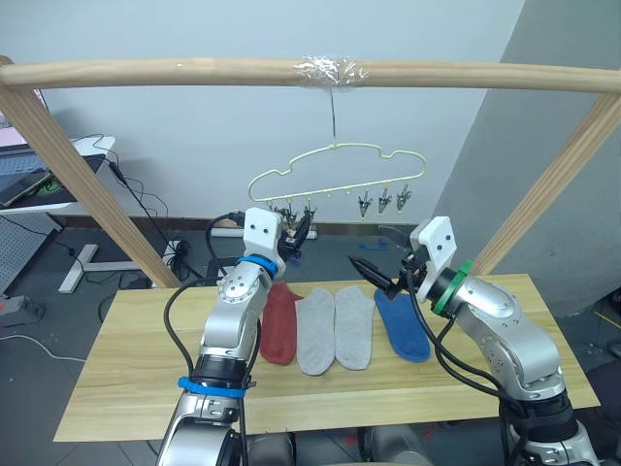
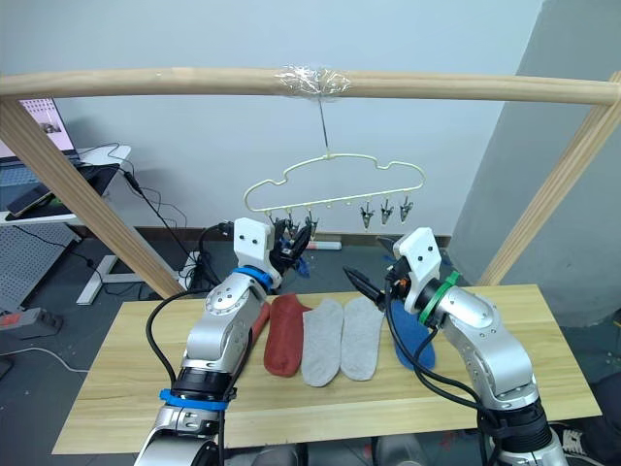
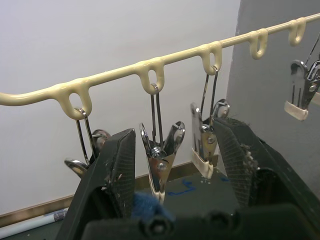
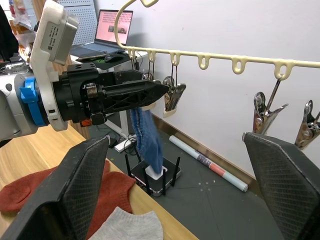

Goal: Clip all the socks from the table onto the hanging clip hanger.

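Observation:
The pale-yellow clip hanger (image 1: 335, 165) hangs by its hook from the pole. My left gripper (image 3: 174, 127) is raised to its left clips, open, with one metal clip (image 3: 161, 165) between the fingers. A blue sock (image 4: 148, 137) dangles just under that gripper (image 4: 150, 92); I cannot tell whether a clip holds it. On the table (image 1: 146, 369) lie two rust-red socks (image 1: 279, 325), two grey socks (image 1: 314, 335) (image 1: 353, 325) and a blue sock (image 1: 400, 328). My right gripper (image 1: 374, 250) hovers open and empty above the blue sock, below the hanger's three right clips (image 1: 385, 201).
A thick wooden pole (image 1: 194, 70) spans the top on slanted wooden posts (image 1: 87, 184) (image 1: 553, 184) at both sides. Behind the table are a desk with laptops (image 4: 112, 30), floor cables (image 1: 146, 209) and a white tube (image 4: 210, 162) on the floor.

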Controlling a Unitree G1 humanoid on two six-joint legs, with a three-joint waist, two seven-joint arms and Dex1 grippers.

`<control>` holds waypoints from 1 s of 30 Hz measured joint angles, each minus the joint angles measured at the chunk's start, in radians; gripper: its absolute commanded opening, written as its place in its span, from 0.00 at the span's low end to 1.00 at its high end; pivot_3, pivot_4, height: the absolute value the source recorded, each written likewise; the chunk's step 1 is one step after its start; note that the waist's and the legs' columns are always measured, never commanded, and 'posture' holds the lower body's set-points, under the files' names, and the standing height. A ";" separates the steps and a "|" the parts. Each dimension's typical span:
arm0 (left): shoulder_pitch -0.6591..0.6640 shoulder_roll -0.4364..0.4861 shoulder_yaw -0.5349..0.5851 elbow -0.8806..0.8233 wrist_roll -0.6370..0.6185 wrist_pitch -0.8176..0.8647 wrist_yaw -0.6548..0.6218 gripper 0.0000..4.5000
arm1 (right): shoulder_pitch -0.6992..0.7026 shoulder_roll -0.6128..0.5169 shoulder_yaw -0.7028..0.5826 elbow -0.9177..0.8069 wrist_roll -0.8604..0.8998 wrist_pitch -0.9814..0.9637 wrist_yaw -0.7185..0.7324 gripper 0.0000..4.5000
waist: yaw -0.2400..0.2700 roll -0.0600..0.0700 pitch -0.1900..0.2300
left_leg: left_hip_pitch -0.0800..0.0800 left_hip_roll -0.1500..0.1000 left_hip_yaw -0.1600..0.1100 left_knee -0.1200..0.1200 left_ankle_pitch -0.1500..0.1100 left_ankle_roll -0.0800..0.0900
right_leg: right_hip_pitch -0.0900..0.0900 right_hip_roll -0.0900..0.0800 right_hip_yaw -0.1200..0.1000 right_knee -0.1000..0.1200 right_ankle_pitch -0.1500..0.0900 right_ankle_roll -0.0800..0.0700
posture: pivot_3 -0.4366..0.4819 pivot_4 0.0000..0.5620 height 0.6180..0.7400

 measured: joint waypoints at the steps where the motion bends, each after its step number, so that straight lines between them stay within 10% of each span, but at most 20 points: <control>1: 0.000 0.001 0.000 0.000 0.001 0.000 -0.002 0.60 | 0.000 0.000 0.000 0.000 0.000 0.000 0.000 1.00 | 0.000 0.000 0.000 | 0.000 0.000 0.000 0.000 0.000 0.000 | 0.000 0.000 0.000 0.000 0.000 0.000 | 0.29 0.18 1.00; 30: 0.002 0.007 0.021 0.000 0.015 -0.001 0.010 0.49 | 0.007 0.000 0.000 0.000 0.000 0.000 0.000 1.00 | -0.002 0.000 0.000 | 0.000 0.000 0.000 0.000 0.000 0.000 | 0.000 0.000 0.000 0.000 0.000 0.000 | 0.29 0.19 1.00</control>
